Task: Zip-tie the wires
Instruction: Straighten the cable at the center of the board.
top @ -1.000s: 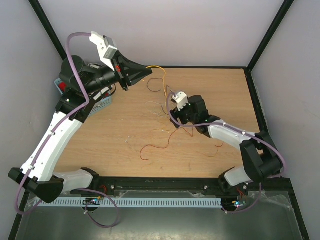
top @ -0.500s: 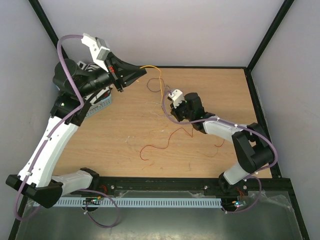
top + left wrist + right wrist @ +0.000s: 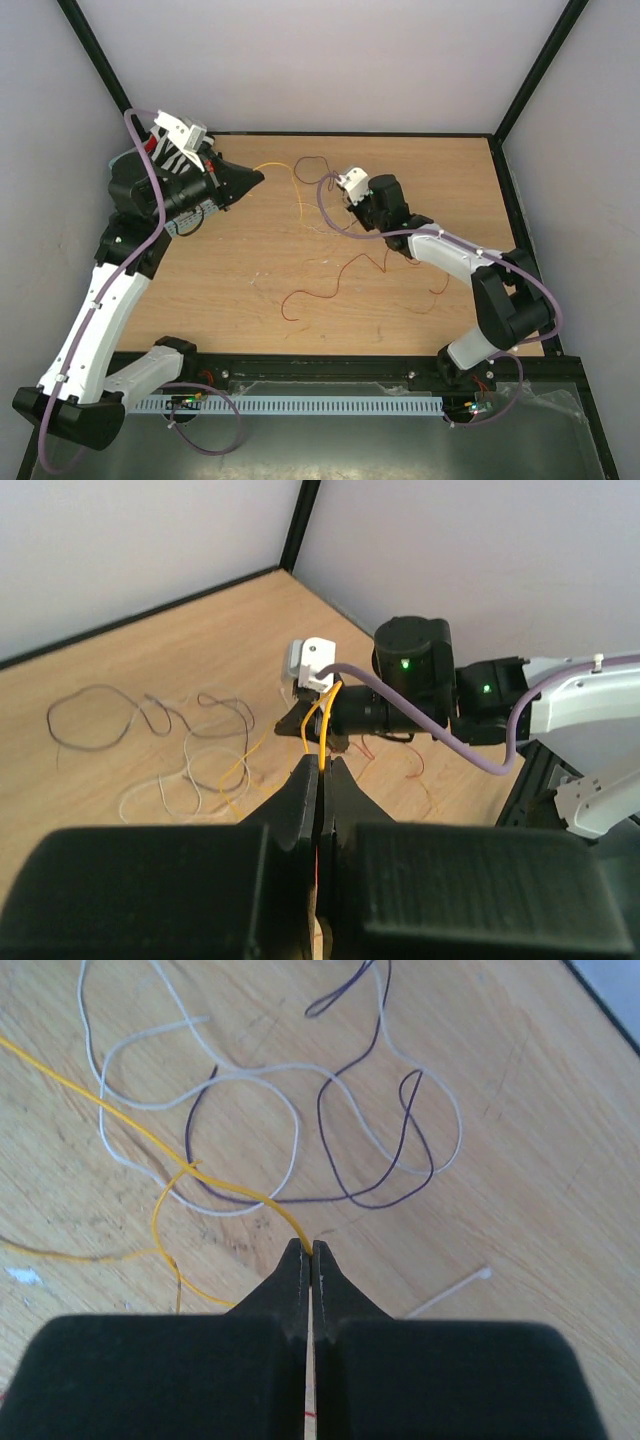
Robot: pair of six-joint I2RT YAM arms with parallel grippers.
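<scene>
Both grippers are shut on one yellow wire (image 3: 285, 170). My left gripper (image 3: 257, 178) pinches it at the back left, and the strand leaves its tips (image 3: 322, 762) toward my right gripper (image 3: 312, 730). The right gripper (image 3: 345, 212) sits low over the table's middle back, its tips (image 3: 312, 1251) nipping the same yellow wire (image 3: 230, 1190). Loose white wire (image 3: 250, 1090) and dark purple wire (image 3: 380, 1165) lie curled just beyond it. A red wire (image 3: 322, 290) lies nearer the front. The pale zip tie (image 3: 450, 1291) rests flat on the wood, right of the right fingertips, untouched.
A blue basket (image 3: 195, 212) stands at the table's left edge under the left arm. More loose loops of dark wire (image 3: 90, 718) and white wire (image 3: 165, 792) lie on the wood. Black frame rails border the table's back and sides.
My right gripper has shut on the yellow wire and shifted toward the back. The left arm has swung down and left, drawing the yellow wire with it.
</scene>
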